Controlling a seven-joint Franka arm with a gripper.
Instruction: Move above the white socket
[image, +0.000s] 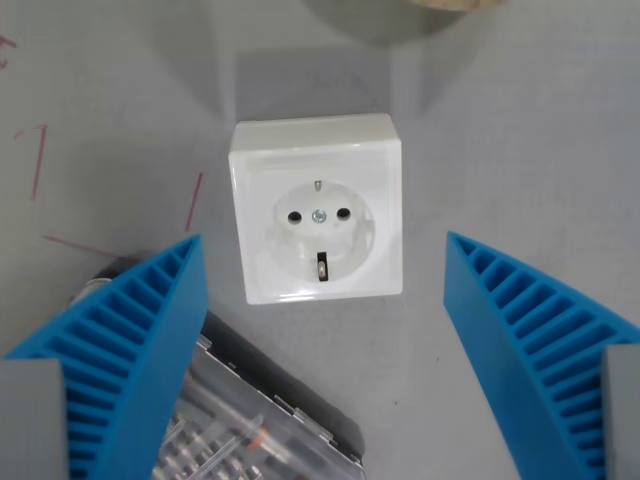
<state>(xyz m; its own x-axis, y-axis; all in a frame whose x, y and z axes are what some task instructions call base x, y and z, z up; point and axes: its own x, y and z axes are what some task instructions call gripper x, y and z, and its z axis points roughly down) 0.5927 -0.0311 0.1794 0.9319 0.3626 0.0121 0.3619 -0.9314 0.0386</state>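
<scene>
Claw: the claw (322, 260) is standing spread wide, its two blue ribbed fingers (140, 350) reaching up from the bottom corners of the wrist view, with nothing pinched between them.
White socket: the white socket (316, 207) is lying face up on the counter, sitting in the upper middle of the view, in the gap between the two fingers and slightly above their tips, touching neither.
Socket face: its round recess is showing two dark pin holes, a small screw between them, and metal earth clips at the top and bottom edges.
Counter: the grey counter (520, 150) is carrying thin red pen lines towards the wrist view's left.
Clear case: a clear plastic case (270, 420) with a dark edge is lying at an angle near the bottom, partly hidden behind the finger on the wrist view's left, just below the socket's lower corner; what it is holding is too blurred to tell.
Top edge: a round object (455, 3) is peeking in at the top, casting a dark shadow; too little is showing to say what it is.
</scene>
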